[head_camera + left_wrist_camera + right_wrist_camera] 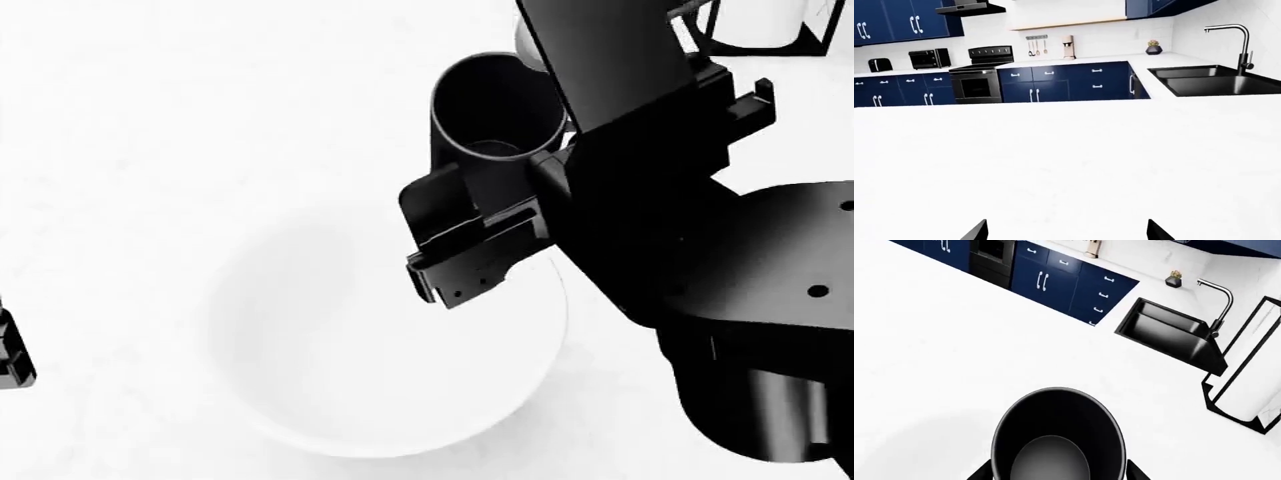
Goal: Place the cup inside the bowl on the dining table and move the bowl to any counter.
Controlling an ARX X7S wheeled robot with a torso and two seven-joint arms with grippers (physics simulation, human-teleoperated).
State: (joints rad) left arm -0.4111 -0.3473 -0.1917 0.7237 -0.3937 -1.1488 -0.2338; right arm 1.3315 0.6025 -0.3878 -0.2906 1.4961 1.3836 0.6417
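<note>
Gripping the cup (pixel 497 120), the right gripper (pixel 514 215) sits at centre-right of the head frame, its jaws pressed against the mug's sides. Cup upright, mouth open to the camera, held above the upper right rim of the bowl (pixel 360 390); whether it touches the bowl cannot be told. Bowl rests on the dining table (pixel 160 120), lower centre of the head frame, its inside holding nothing but shadow.

Right wrist view: cup (pixel 1057 440) fills the lower centre, dark rim round, grey floor visible inside, black finger tips just showing at either side of it along the bottom edge. Behind it, white table top (pixel 954 340), then a black sink (pixel 1167 335) with a tap (pixel 1217 305) at upper right, navy cabinets (pixel 1054 280) along the top, and a black wire-frame stand (pixel 1244 385) at the right edge.

Left gripper (pixel 1067 232): two dark finger tips at the bottom edge of the left wrist frame, set well apart, nothing between them, hovering over bare table (pixel 1067 160). Same gripper peeks in at the lower left edge of the head frame (pixel 11 350). Beyond the table in the left wrist view: stove (pixel 981 75) upper left, counter (pixel 1147 59) with a second look at the sink (pixel 1214 80) upper right.
</note>
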